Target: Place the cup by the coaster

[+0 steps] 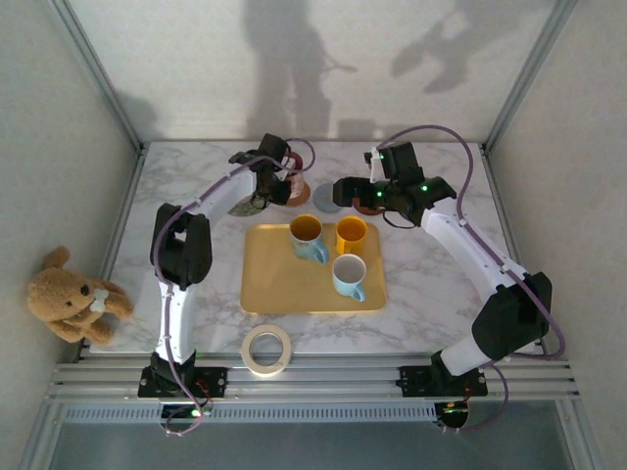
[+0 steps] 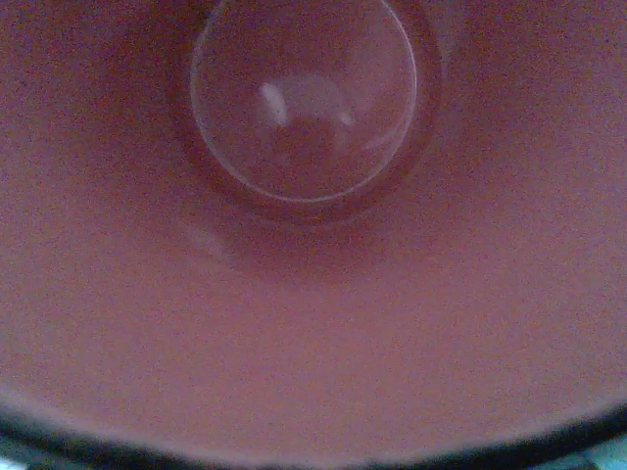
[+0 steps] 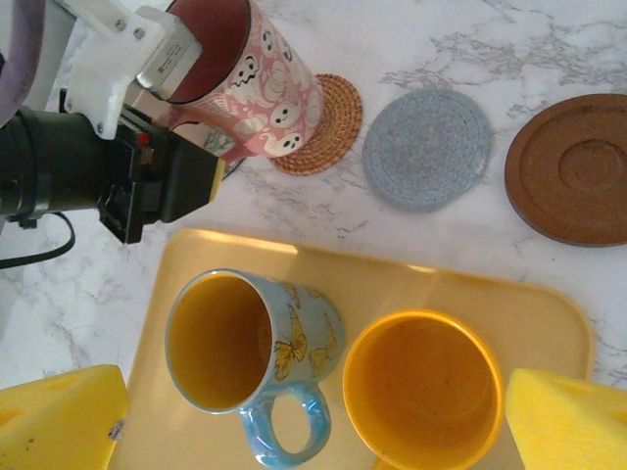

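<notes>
- A roll of tape [image 1: 267, 351] lies at the near edge of the table [image 1: 441, 294], between the two arm bases.
- A bear [image 1: 71, 296] sits at the near left, off the marble top.
- A yellow tray [image 1: 279, 284] lies in the middle and holds three cups: a butterfly cup [image 3: 250, 352], an orange cup [image 3: 421, 392] just to its right, and a white cup [image 1: 349, 275] nearer.
- The right gripper [image 3: 313, 416] hangs over the far edge of the tray. Its yellow pads [image 3: 59, 421] stand wide apart and hold nothing.
- The left gripper [image 1: 284, 176] is just behind the tray, clamped on the handle of the pink cup [image 3: 260, 93].
- The pink cup is tilted, with its base over the far-left part of the woven coaster [image 3: 333, 122]. Whether it touches the coaster cannot be told.
- The left wrist view looks into its red-brown inside.
- To the right of the woven coaster lie a grey coaster [image 3: 426, 147] and then a brown coaster [image 3: 568, 166], all in one row.
</notes>
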